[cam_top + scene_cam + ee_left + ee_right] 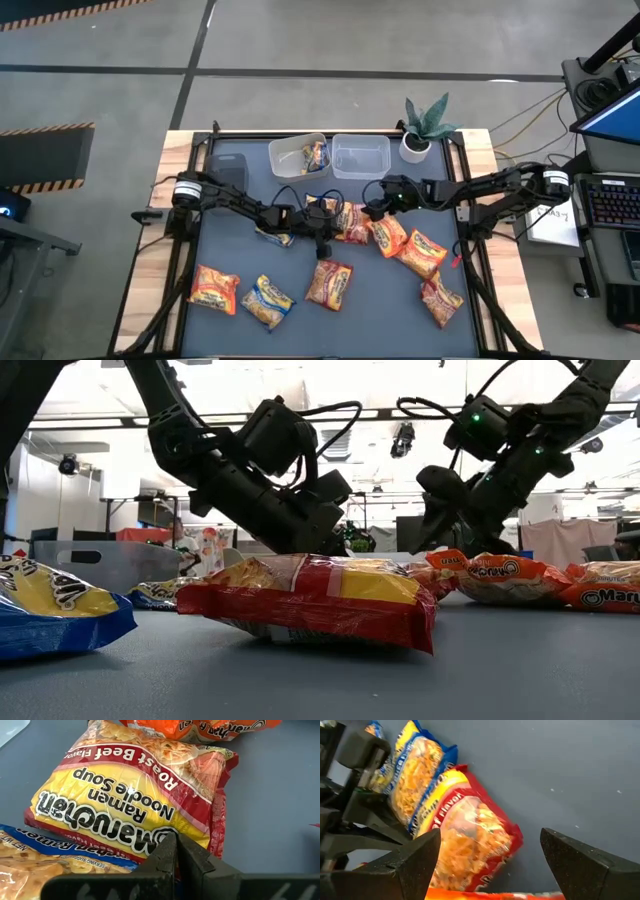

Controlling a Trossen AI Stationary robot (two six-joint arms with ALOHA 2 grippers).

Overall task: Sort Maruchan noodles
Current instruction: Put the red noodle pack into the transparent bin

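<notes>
Packets lie scattered on the mat, one in a tub | we see left gripper pinched shut, empty, mid-table | right gripper spread wide above the central cluster

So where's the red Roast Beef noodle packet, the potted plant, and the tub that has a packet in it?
Roast Beef packet point(130, 805), left wrist view, on its printed front.
Potted plant point(427, 118), high view, on its leaves.
Tub holding a packet point(284, 152), high view, on its rim.

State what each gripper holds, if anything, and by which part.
Nothing is held. The left gripper is shut, empty, above the Roast Beef packet. The right gripper is wide open over the packets.
</notes>
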